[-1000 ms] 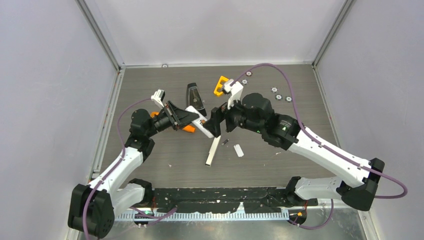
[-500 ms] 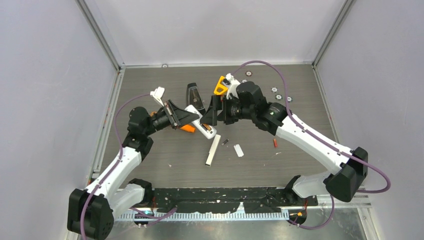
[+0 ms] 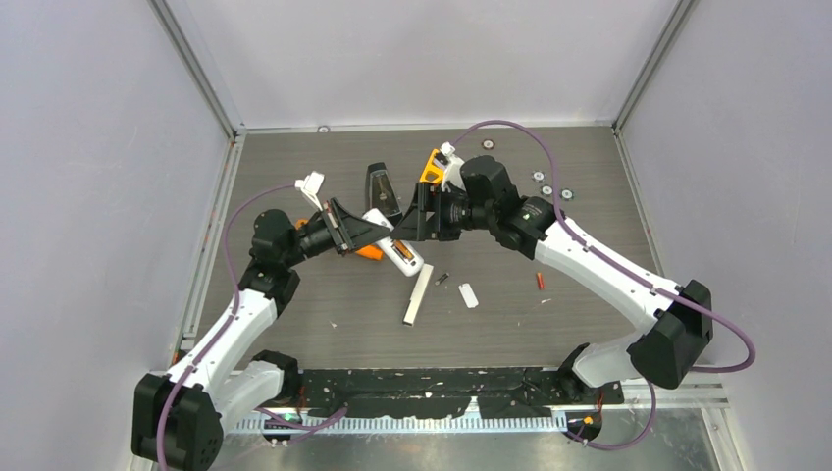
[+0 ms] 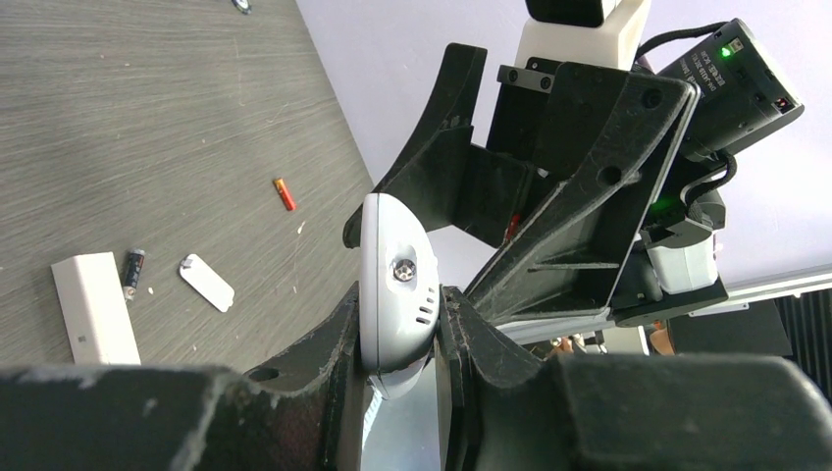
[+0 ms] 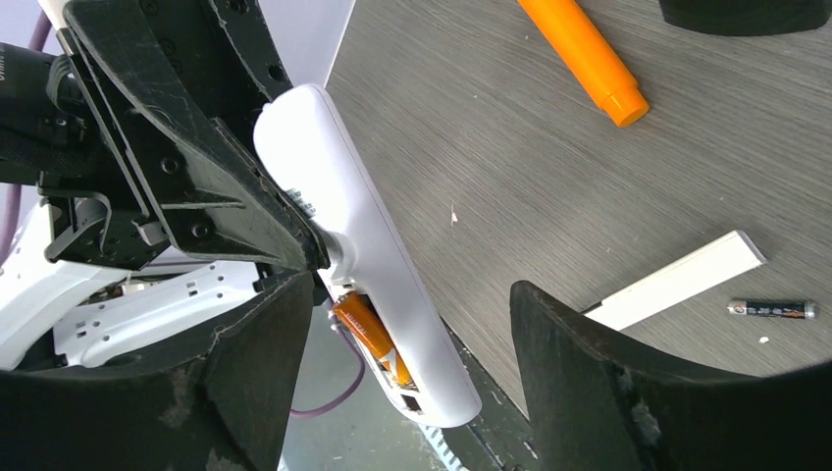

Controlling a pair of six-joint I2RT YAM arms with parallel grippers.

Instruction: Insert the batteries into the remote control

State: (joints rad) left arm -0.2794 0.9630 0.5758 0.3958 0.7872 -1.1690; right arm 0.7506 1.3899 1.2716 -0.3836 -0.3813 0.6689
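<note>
Light even, diffuse, from above. Top view bright, sharp; shadows on tabletop [image 3: 324, 294] soft, faint. Wrist views: own fingers [image 4: 294, 383] near lens dark, blurred; remote [image 5: 324, 177] white, mild glare; tabletop behind sharp.

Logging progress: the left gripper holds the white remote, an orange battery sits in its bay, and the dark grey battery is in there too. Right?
Not quite: the dark grey battery lies on the table beside a long white strip, outside the remote, as the right wrist view shows. The rest holds.
</note>
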